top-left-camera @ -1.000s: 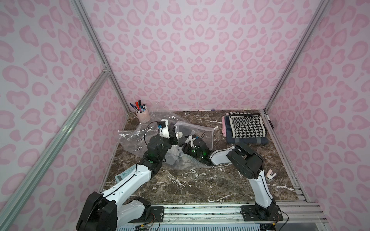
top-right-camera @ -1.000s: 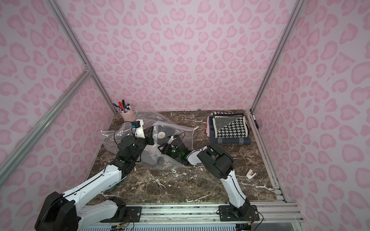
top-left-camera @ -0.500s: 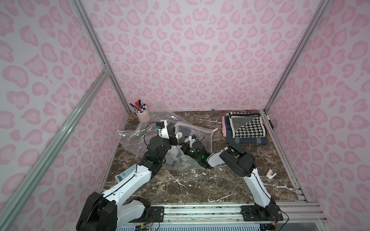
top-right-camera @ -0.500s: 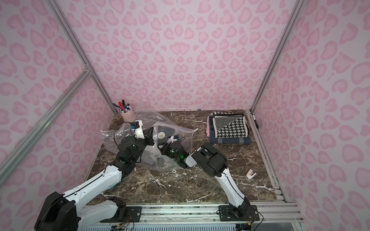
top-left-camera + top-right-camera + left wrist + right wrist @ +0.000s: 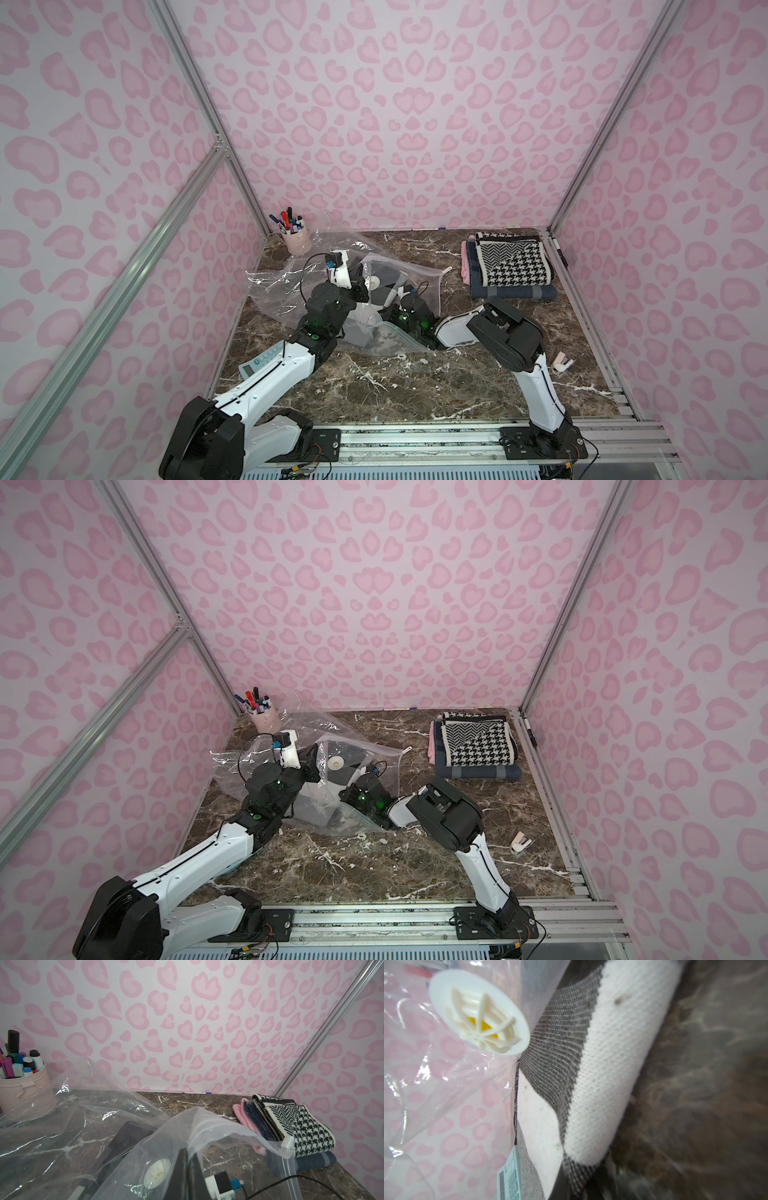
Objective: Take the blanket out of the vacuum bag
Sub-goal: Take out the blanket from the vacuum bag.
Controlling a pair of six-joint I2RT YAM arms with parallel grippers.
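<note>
The vacuum bag (image 5: 286, 286) (image 5: 245, 766) lies crinkled and transparent at the table's left middle, its round white valve (image 5: 376, 283) (image 5: 156, 1173) (image 5: 478, 1013) on the upper sheet. Inside it lies the grey-and-white knitted blanket (image 5: 384, 272) (image 5: 353, 755) (image 5: 602, 1064). My left gripper (image 5: 359, 287) (image 5: 311, 767) (image 5: 188, 1157) is shut on the bag's upper plastic sheet beside the valve and holds it lifted. My right gripper (image 5: 388, 305) (image 5: 349, 788) (image 5: 583, 1180) reaches into the bag's mouth from the right. It is shut on a folded edge of the blanket.
A stack of folded blankets (image 5: 511, 264), houndstooth on top, sits at the back right. A pink cup of markers (image 5: 296, 241) stands in the back left corner behind the bag. A calculator (image 5: 257, 365) lies under my left arm. A small white clip (image 5: 562, 361) lies front right.
My right gripper has closed from open onto the blanket's edge. The left gripper has kept its hold on the plastic without moving.
</note>
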